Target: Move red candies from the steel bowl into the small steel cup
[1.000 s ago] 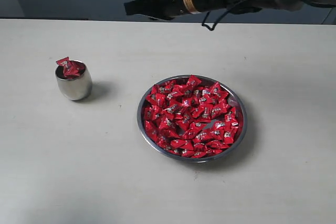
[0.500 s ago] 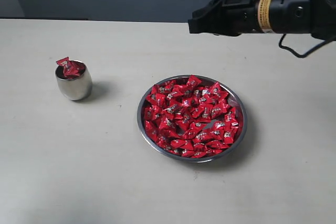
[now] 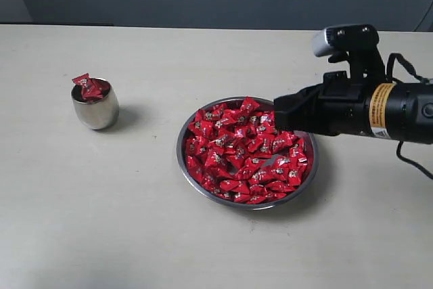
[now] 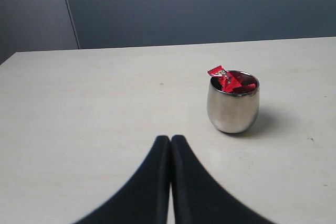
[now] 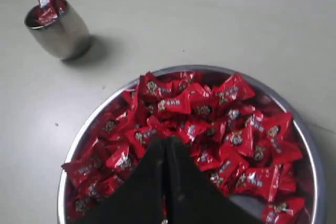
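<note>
Right wrist view shows jaws pressed together over red candies (image 5: pixel 210 114), steel cup (image 5: pixel 60 32) apart.

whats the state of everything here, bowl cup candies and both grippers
steel bowl: flat on the table, nearly full
small steel cup: upright, filled to the rim
red candies: wrapped, most in the bowl, some in the cup, one sticking above its rim
left gripper: shut, empty
right gripper: shut, over the bowl's candies
</note>
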`<state>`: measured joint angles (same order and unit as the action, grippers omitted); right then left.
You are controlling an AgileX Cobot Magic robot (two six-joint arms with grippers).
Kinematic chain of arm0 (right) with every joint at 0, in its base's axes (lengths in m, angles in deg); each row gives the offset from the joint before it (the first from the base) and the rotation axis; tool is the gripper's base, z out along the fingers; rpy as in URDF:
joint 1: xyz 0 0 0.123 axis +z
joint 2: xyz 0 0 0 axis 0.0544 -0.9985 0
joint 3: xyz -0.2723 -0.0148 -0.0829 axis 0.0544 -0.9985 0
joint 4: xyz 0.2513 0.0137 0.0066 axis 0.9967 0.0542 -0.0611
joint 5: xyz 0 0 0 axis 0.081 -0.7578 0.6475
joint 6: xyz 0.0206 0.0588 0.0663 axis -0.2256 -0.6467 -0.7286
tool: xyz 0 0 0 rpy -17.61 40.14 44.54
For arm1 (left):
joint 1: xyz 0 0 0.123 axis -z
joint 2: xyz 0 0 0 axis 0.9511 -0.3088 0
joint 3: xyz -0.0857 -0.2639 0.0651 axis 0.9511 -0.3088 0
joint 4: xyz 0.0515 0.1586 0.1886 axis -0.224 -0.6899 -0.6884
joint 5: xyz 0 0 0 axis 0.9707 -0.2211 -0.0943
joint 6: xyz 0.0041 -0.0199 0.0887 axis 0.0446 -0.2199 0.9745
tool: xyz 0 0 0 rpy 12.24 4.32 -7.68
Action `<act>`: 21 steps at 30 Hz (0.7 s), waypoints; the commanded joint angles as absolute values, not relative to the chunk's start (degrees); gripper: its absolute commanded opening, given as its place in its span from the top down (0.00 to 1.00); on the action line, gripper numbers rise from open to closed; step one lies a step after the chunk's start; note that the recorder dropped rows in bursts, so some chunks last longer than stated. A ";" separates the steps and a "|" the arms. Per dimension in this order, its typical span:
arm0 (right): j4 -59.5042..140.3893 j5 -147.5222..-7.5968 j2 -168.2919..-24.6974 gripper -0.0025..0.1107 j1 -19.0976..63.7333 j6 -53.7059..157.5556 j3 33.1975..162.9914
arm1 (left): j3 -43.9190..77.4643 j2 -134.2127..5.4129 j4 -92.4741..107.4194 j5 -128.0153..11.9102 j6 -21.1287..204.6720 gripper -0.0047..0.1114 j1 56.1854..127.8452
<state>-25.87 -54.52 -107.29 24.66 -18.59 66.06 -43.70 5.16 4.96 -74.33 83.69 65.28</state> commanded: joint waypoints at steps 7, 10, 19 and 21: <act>-24.78 -50.17 -107.21 0.98 24.29 -17.82 61.38 | -43.92 5.41 4.90 -74.36 83.62 0.96 65.25; -24.78 -50.04 -109.71 0.98 24.29 -17.82 61.38 | -43.92 5.41 4.90 -74.36 83.62 0.96 65.25; -26.01 -51.01 -116.99 0.98 24.29 -22.58 64.39 | -43.92 5.41 4.90 -74.36 83.62 0.96 65.25; -26.29 -50.81 -117.33 0.98 24.29 -23.51 64.96 | -43.92 5.41 4.90 -74.36 83.62 0.96 65.25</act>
